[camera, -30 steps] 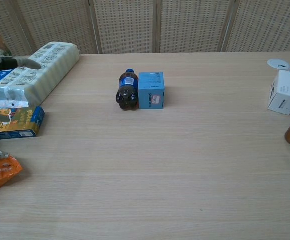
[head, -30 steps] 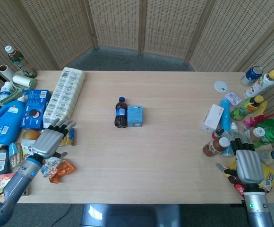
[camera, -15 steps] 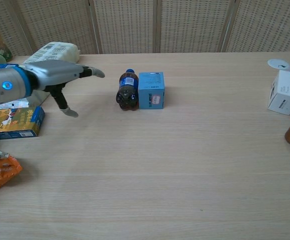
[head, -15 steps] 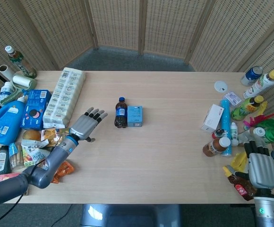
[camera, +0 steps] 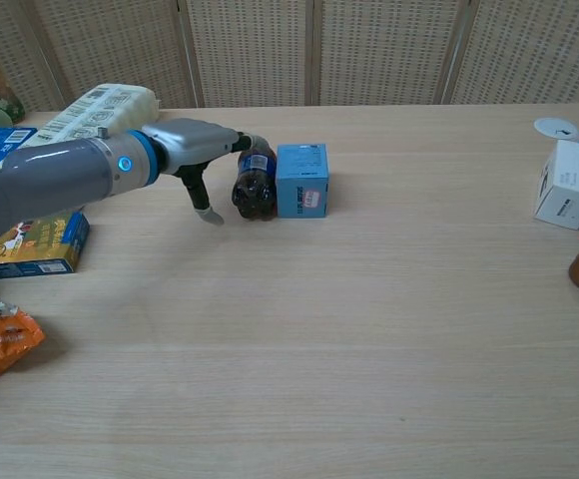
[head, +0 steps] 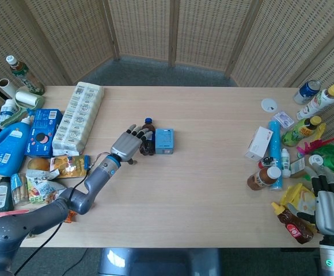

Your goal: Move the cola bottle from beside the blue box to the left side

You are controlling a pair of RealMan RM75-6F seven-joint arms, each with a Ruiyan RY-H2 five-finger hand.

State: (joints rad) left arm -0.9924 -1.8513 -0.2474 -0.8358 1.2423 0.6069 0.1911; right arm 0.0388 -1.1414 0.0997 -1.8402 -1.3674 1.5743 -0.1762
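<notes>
At desk centre, left hand (head: 131, 144) has closed in from 8 o'clock, fingers spread, empty, reaching the cola bottle (head: 147, 137) by the blue box (head: 164, 141). Grasp not made yet. Right hand (head: 331, 208) drawing back to the right, open, at 4 o'clock.

I see both views evenly lit, bright and diffuse, seemingly from overhead. The pale wooden surface (head: 213, 172) shows no glare, and shadows stay soft and short: a faint one lies under my grey left hand (camera: 202, 150) in the chest view. Focus is sharp across both pictures. The head view bends slightly toward its edges, bowing the woven screen panels (head: 144, 29).
</notes>
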